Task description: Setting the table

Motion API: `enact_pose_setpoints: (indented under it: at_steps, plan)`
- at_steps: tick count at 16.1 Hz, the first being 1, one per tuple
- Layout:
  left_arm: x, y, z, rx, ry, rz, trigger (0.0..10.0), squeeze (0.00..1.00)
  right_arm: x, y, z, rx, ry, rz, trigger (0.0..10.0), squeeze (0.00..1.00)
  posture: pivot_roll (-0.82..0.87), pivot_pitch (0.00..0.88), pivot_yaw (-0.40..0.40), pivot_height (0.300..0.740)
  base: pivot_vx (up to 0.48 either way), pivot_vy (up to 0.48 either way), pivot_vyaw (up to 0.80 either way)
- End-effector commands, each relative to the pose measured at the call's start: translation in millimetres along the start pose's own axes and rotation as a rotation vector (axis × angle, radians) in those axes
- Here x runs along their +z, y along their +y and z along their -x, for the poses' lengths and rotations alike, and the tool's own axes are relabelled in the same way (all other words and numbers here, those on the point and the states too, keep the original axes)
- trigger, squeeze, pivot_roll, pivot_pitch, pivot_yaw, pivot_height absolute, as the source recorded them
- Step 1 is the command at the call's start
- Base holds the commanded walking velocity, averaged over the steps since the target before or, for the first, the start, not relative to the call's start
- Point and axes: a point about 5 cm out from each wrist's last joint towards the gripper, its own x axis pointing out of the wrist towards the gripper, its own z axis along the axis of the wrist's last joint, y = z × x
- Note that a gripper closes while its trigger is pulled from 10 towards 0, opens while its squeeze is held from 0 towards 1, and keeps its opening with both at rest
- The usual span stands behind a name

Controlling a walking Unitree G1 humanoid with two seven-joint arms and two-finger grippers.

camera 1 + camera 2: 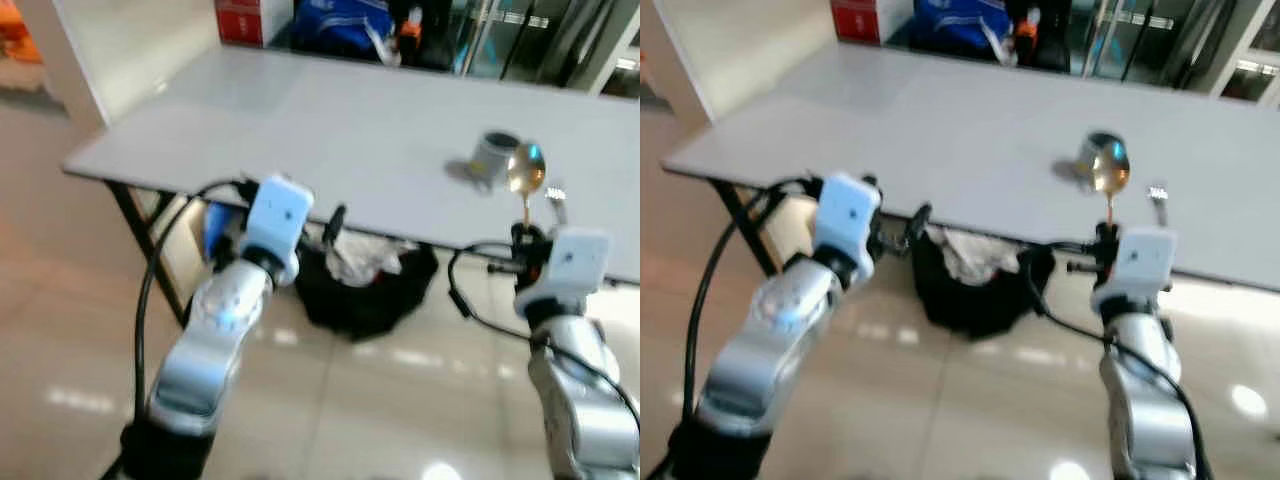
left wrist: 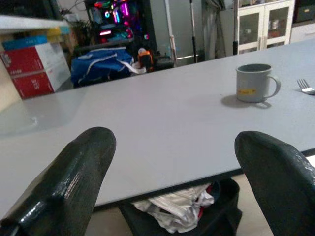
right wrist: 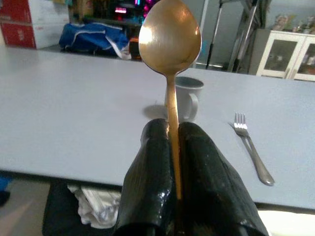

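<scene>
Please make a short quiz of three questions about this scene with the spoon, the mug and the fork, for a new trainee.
1. True or false: the right gripper is shut on the handle of the gold spoon.
2. Which thing lies on the grey table beside the grey mug?
A. a plate
B. a fork
C. a knife
3. Fill in: the fingers of the left gripper are ____ and hold nothing.

Key
1. True; the spoon stands upright, bowl up.
2. B, the fork.
3. Open, with the table edge seen between them.
</scene>
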Motion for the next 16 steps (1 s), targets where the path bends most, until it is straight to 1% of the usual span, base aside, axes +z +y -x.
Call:
enact_pose_setpoints:
  at_steps: [1, 8, 9, 11, 12, 13, 16]
  plan:
    - [1.7, 2.6, 0.0, 0.008, -0.004, -0.003, 10.0, 0.00, 4.9, 1.2, -1.3, 0.007, -0.016, -0.006, 10.0, 0.00, 0.00, 0.042, -0.012, 0.740, 0.000, -0.480, 0.00]
    - [1.2, 2.5, 0.6, 0.009, -0.001, -0.004, 10.0, 0.00, 3.5, -0.1, -2.1, 0.002, 0.001, -0.005, 10.0, 0.00, 0.00, 0.041, -0.011, 0.740, 0.000, -0.480, 0.00]
    - [-0.9, 3.3, 0.8, 0.020, 0.017, 0.038, 10.0, 0.00, 2.8, -0.8, -2.4, -0.003, 0.005, -0.003, 10.0, 0.00, 0.00, 0.041, -0.012, 0.740, 0.000, 0.000, 0.00]
    - [-1.6, 4.0, -0.4, 0.007, 0.019, 0.001, 10.0, 0.00, 1.6, -0.6, -3.0, -0.005, 0.015, -0.018, 10.0, 0.00, 0.00, 0.039, -0.011, 0.740, 0.000, 0.000, 0.00]
    - [-1.6, 4.1, -0.6, 0.006, 0.017, 0.000, 10.0, 0.00, 1.2, -0.1, -3.3, -0.002, 0.019, -0.020, 10.0, 0.00, 0.00, 0.040, -0.010, 0.740, 0.000, 0.000, 0.00]
    - [-0.2, 4.0, -0.7, 0.001, 0.003, 0.010, 10.0, 0.00, 0.4, 1.2, -3.6, 0.000, 0.022, -0.050, 10.0, 0.00, 0.00, 0.040, -0.010, 0.740, 0.000, 0.000, 0.00]
    - [1.6, 4.9, 0.2, -0.002, -0.007, 0.023, 10.0, 0.00, -2.0, 5.0, -4.1, 0.017, 0.042, -0.053, 10.0, 0.00, 0.01, 0.034, -0.012, 0.740, 0.384, 0.000, 0.00]
